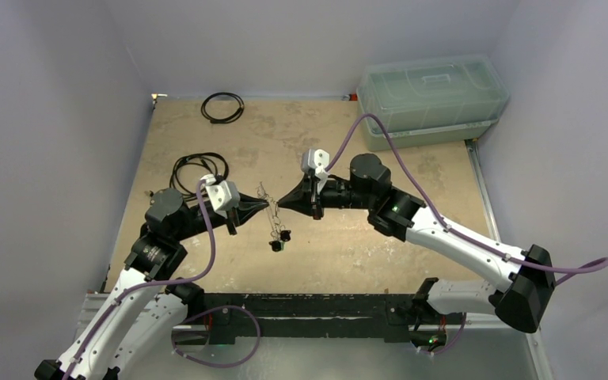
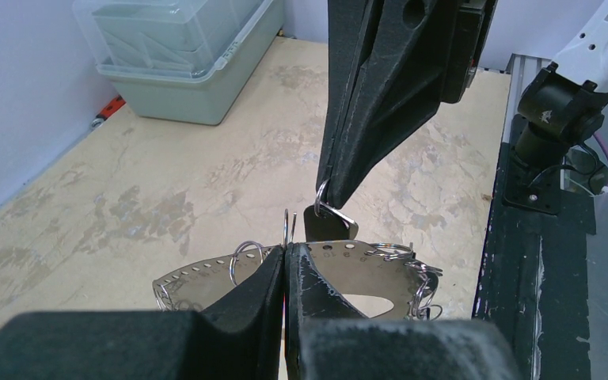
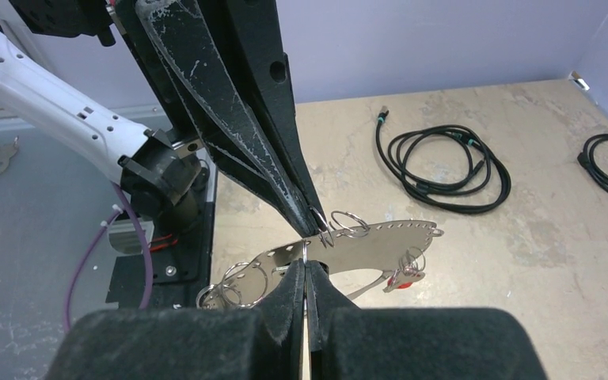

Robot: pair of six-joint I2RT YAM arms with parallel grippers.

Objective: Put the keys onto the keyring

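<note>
– Two closed pinches, meeting in the air over the table's (image 1: 412, 253) middle. The left gripper (image 2: 286, 257) clamps the keyring (image 2: 198, 279); the right gripper (image 2: 328, 191) nips a small split ring (image 2: 328, 207) just above it.
– And the keys (image 1: 278, 240)?
– Hanging below. I'd hold the left steady and turn the split ring slowly along its coil, never tugging.
– Agreed; a slip likely drops it.

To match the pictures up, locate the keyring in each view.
Top external: keyring at centre, between left claw and right claw.
Left wrist: keyring low centre, beyond the left claw.
Right wrist: keyring low centre, beyond the right claw.
Shared landmark: the two shut claw tips meeting at the keyring.
</note>
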